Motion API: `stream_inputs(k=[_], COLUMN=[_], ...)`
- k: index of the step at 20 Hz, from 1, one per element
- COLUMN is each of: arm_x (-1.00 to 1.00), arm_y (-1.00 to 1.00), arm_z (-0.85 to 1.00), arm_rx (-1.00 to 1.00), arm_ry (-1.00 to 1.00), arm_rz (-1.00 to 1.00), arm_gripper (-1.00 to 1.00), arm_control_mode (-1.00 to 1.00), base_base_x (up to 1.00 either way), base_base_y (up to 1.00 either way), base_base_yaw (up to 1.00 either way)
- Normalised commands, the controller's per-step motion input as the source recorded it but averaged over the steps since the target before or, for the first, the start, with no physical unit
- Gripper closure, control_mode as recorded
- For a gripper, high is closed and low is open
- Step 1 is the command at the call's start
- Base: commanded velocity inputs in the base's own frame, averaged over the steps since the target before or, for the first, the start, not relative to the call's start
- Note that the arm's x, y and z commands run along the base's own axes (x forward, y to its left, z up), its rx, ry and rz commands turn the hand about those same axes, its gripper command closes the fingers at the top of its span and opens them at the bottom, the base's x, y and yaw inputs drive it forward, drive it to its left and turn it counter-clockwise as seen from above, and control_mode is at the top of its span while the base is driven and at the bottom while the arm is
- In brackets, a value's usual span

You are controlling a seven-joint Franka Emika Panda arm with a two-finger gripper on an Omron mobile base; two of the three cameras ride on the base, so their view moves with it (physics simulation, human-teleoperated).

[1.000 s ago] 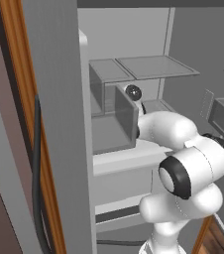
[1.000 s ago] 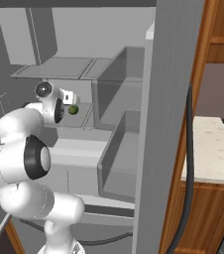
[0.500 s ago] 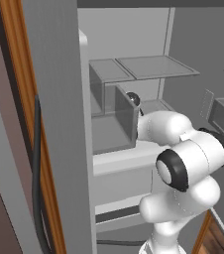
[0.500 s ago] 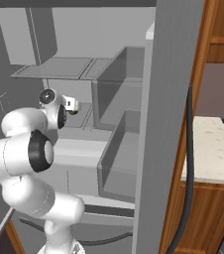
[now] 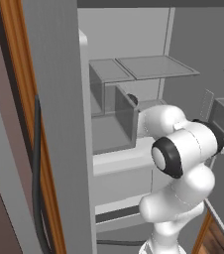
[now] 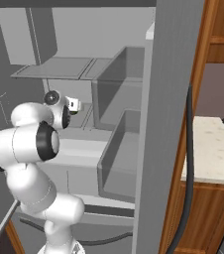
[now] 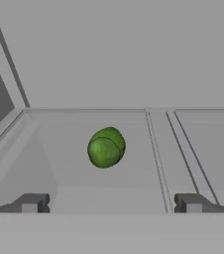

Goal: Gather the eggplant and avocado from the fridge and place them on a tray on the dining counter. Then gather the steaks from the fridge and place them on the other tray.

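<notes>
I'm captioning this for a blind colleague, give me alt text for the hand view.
A green avocado lies on a grey shelf of the fridge, centred ahead of the gripper, whose open jaws have not reached it.

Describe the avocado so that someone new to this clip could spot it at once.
Look inside the open fridge, on the grey shelf floor just beyond the open gripper in the hand view. The avocado lies there alone: a small round-oval green fruit, the one spot of colour among grey surfaces.
</notes>
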Motion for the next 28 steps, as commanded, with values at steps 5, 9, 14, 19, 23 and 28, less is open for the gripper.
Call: stream_inputs(k=[5, 9, 14, 19, 23, 28], arm_x=[0.42, 0.36, 0.21, 0.14, 0.16, 0.18], arm_y=[0.20, 0.13, 0.02, 0.00, 0.03, 0.08], arm_z=[-0.14, -0.18, -0.22, -0.20, -0.08, -0.06], arm_rx=[0.00, 0.00, 0.00, 0.00, 0.00, 0.00], arm_ry=[0.01, 0.00, 0.00, 0.00, 0.00, 0.01], arm_rz=[0.00, 0.00, 0.00, 0.00, 0.00, 0.00], arm_gripper=[-1.00, -1.00, -1.00, -1.00, -1.00, -1.00], arm_control_mode=[-1.00, -1.00, -1.00, -1.00, -1.00, -1.00], base_base_x=[0.00, 0.00, 0.00, 0.00, 0.00, 0.00], base_base_y=[0.00, 0.00, 0.00, 0.00, 0.00, 0.00], base_base_yaw=[0.00, 0.00, 0.00, 0.00, 0.00, 0.00])
